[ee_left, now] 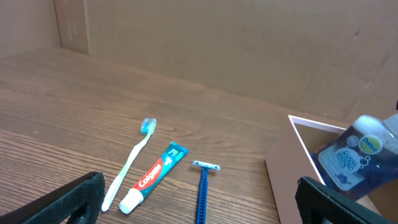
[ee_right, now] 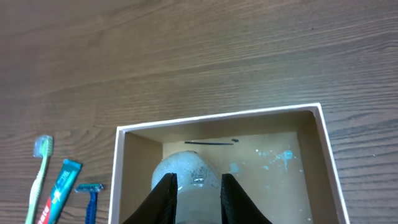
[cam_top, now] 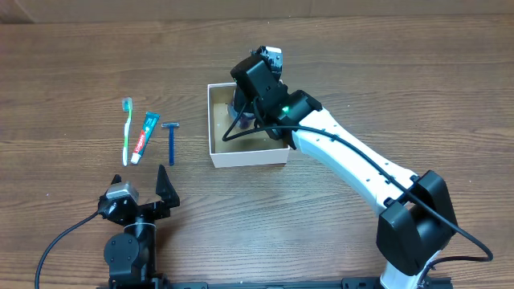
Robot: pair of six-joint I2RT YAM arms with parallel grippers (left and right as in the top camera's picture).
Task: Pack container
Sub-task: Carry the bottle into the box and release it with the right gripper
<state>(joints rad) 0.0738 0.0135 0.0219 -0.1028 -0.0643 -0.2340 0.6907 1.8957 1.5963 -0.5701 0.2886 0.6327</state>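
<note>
The container (cam_top: 249,155) is a square white-walled box with a brown floor at mid-table; it also shows in the left wrist view (ee_left: 283,180) and the right wrist view (ee_right: 217,117). My right gripper (cam_top: 246,106) is over the box's inside, shut on a dark blue bottle (ee_left: 354,158) with a clear cap (ee_right: 186,167); the fingers (ee_right: 196,180) grip it just below the cap. I cannot tell whether the bottle touches the floor. My left gripper (cam_top: 143,193) is open and empty near the front left, and its fingers frame the left wrist view (ee_left: 202,205).
Left of the box lie a toothbrush (cam_top: 126,132), a toothpaste tube (cam_top: 145,136) and a blue razor (cam_top: 171,140), side by side. They also show in the left wrist view: toothbrush (ee_left: 134,162), tube (ee_left: 154,176), razor (ee_left: 203,190).
</note>
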